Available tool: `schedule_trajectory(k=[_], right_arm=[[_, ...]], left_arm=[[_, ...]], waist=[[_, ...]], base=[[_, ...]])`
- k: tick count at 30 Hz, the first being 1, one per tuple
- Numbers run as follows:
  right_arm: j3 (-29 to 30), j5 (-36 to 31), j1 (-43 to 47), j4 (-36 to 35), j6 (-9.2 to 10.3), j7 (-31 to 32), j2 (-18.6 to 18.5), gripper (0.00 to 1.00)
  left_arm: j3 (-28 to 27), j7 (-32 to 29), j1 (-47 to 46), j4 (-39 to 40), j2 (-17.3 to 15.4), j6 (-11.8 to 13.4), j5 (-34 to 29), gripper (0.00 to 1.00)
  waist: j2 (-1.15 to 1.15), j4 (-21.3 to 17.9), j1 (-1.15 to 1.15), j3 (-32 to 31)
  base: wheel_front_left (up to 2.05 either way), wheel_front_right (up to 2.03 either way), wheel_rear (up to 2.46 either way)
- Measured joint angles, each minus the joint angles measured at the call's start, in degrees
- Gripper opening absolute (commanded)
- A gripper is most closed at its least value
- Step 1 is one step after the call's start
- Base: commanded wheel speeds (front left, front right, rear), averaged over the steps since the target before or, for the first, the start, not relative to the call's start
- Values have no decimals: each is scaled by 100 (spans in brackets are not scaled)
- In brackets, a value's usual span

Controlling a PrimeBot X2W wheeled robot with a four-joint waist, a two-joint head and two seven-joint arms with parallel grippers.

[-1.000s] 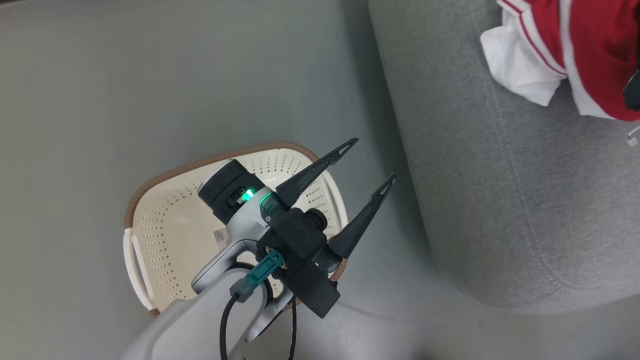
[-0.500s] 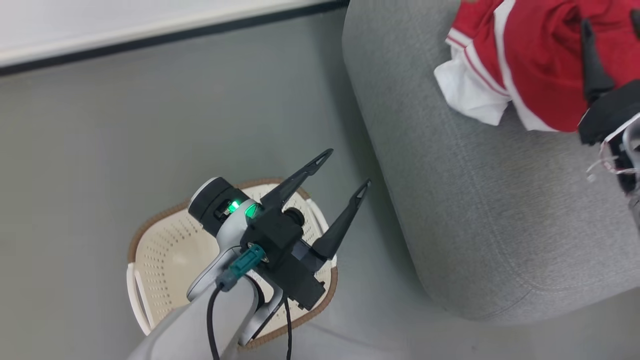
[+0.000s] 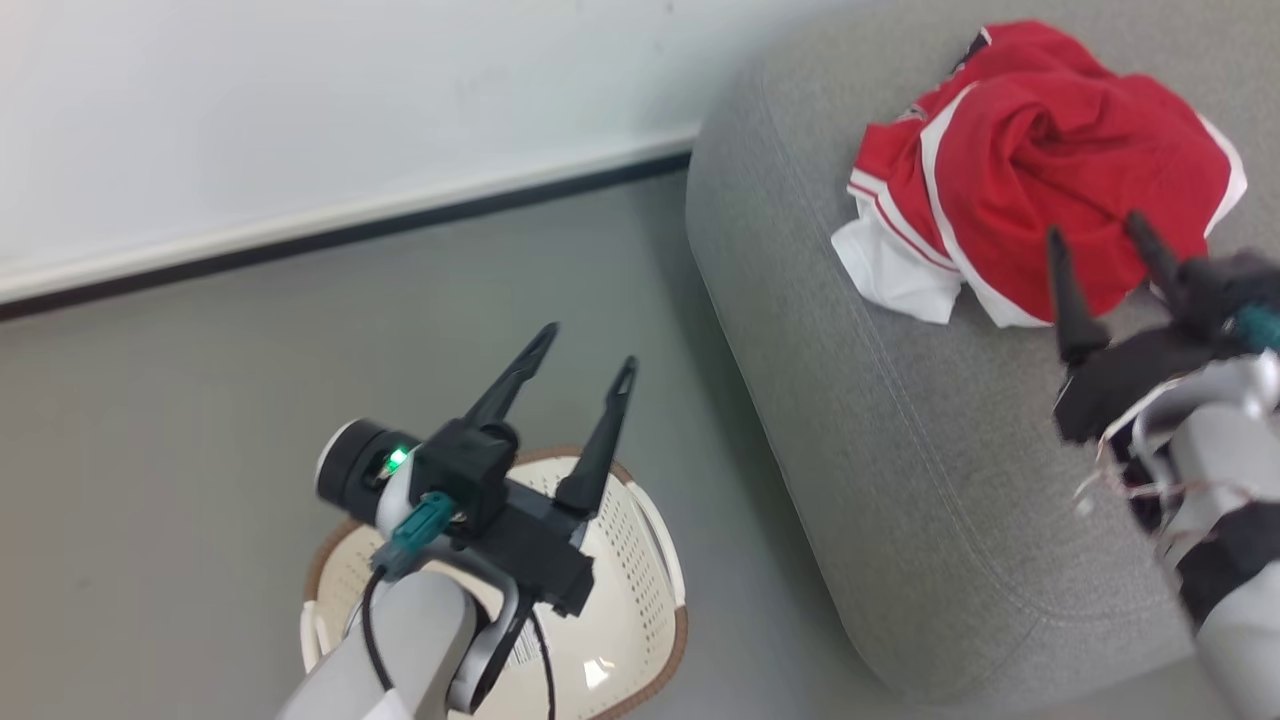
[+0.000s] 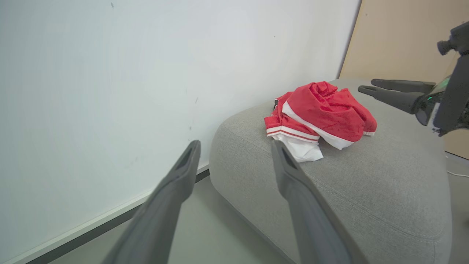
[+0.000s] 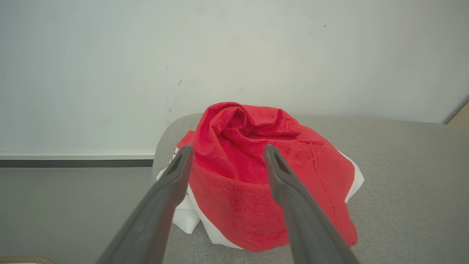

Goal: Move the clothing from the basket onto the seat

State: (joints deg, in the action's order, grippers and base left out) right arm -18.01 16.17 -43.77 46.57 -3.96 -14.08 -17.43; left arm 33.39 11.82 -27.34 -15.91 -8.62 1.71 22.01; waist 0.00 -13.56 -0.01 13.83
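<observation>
Judging from how things lie, done or very nearly done. Seeing the clothing (image 3: 1050,170) heaped as one crumpled red and white pile on the seat (image 3: 900,430), toward the end nearest the wall (image 3: 300,120), with a striped cuff and a broad white stripe both showing. Finding no garment in the visible part of the basket (image 3: 640,560), standing on the floor (image 3: 200,400) just beside the seat; cannot tell for the part hidden behind the left gripper (image 3: 588,346). Carrying nothing there: fingers spread apart, raised above the basket. Carrying nothing in the right gripper (image 3: 1093,227) either: fingers spread, over the seat, near the pile and seemingly apart from it. Probably left to do: only to draw both arms away, and perhaps to check the hidden basket bottom.
</observation>
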Motion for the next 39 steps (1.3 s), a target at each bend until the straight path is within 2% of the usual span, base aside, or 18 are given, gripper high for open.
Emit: schedule_trajectory(k=[5, 11, 20, 26, 39], right_arm=[[-1, 108, 586, -267, 108, -19, 258, 100], [-21, 155, 1076, -633, 225, -21, 477, 100], [-33, 154, 1902, -1410, 571, -21, 784, 100], [-48, 146, 2526, -1885, 751, -22, 909, 100], [94, 125, 3541, -2899, 910, -22, 914, 100]], left_arm=[[-253, 97, 341, -89, -86, 190, 138, 100], [-552, 148, 765, -131, -231, 301, 271, 100], [-1165, 210, 1684, -9, -590, 439, 404, 100], [-1427, 246, 2180, 162, -631, 489, 500, 100], [-2005, 248, 3196, 564, -557, 535, 524, 100]], waist=[[0, 148, 0, -331], [-1, 338, 0, -622], [-1, 639, 0, -1050], [0, 775, 1, -1263], [-1, 952, 1, -1609]], base=[[0, 0, 0], [0, 0, 0], [0, 0, 0], [0, 0, 0], [0, 0, 0]])
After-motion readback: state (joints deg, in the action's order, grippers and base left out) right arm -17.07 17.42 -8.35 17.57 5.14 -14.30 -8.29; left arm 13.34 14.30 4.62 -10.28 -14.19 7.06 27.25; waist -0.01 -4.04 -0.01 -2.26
